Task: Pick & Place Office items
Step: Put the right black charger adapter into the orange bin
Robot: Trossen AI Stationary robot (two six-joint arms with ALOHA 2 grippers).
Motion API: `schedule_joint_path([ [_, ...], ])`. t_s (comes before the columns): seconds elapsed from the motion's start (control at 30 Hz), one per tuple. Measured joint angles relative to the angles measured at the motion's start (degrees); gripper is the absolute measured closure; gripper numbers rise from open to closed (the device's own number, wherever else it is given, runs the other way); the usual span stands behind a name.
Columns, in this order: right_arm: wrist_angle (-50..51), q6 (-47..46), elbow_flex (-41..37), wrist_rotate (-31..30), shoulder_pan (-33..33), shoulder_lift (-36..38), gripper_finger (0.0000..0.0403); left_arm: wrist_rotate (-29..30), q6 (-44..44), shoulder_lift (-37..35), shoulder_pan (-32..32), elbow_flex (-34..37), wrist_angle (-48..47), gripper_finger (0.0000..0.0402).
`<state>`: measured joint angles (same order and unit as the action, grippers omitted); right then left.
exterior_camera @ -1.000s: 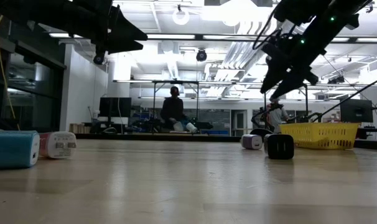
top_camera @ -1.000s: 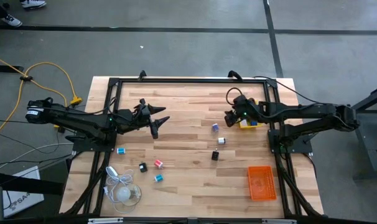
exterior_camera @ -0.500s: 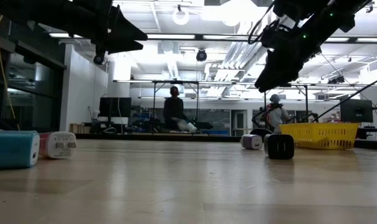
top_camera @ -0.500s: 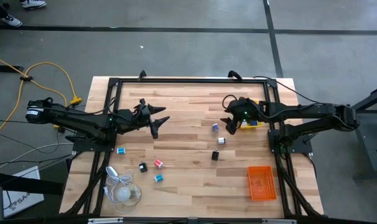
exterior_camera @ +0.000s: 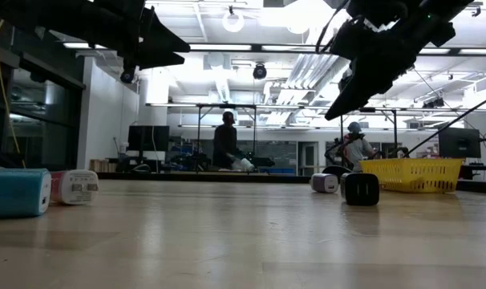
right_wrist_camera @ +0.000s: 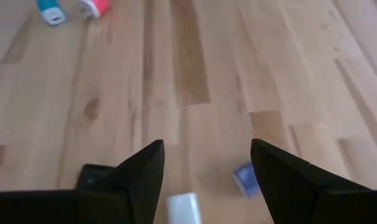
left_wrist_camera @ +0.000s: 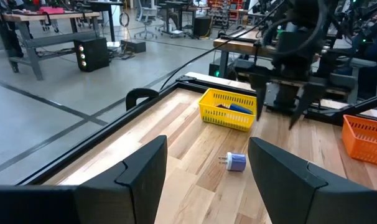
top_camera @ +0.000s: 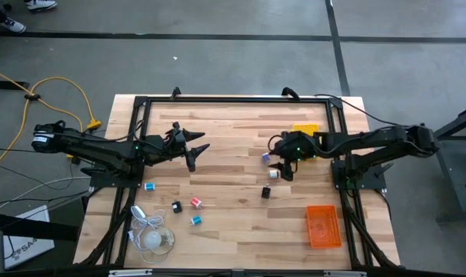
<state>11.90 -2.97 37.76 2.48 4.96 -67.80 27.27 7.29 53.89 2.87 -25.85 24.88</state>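
Your right claw point(top_camera: 283, 166) hangs open and empty above the middle of the worktop point(top_camera: 233, 123), over a small cluster of office items: a purple piece point(top_camera: 266, 157) just beside it, a white piece point(top_camera: 274, 174) almost under its fingers, and a black piece point(top_camera: 266, 192) a little nearer the front edge. In the right wrist view the white piece point(right_wrist_camera: 183, 206) sits between the two dark fingers, with the purple one point(right_wrist_camera: 244, 178) off to one side and a black one point(right_wrist_camera: 94, 176) on the other, so you appear to be lining up a pick rather than carrying anything. The next move, as I judge it, calls for lowering straight onto the white piece, keeping the purple neighbour outside the fingers, then closing and carrying it to a tray. Your left claw point(top_camera: 196, 149) waits open and empty above the left half of the worktop, well apart from the cluster. Counting from above, you have seven loose items on the wood: the three by the right claw, plus a blue one point(top_camera: 149, 186), a second black one point(top_camera: 176, 206), a pink-red one point(top_camera: 195, 202) and a teal one point(top_camera: 195, 221) toward the front left. There are two trays: a yellow one point(top_camera: 306, 129) at the right rear, which in the left wrist view already holds something blue point(left_wrist_camera: 231, 107), and an orange one point(top_camera: 324, 225) at the front right. One white bulb with a coiled cord point(top_camera: 153, 235) lies at the front left corner.
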Motion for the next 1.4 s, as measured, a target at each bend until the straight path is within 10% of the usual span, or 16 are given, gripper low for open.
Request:
schedule_joint_path([
  [0.4,-2.5,2.9,0.0,-10.4,-12.1,-2.0,0.0176,0.0,0.0,0.0,0.0,0.0,0.0,0.0183],
  [0.9,-5.7,21.4,0.9,5.3,-17.9,-2.0,0.0176,0.0,0.0,0.0,0.0,0.0,0.0,0.0183],
  [1.4,22.5,44.4,21.3,14.4,-15.7,-16.0,0.0176,0.0,0.0,0.0,0.0,0.0,0.0,0.0183],
])
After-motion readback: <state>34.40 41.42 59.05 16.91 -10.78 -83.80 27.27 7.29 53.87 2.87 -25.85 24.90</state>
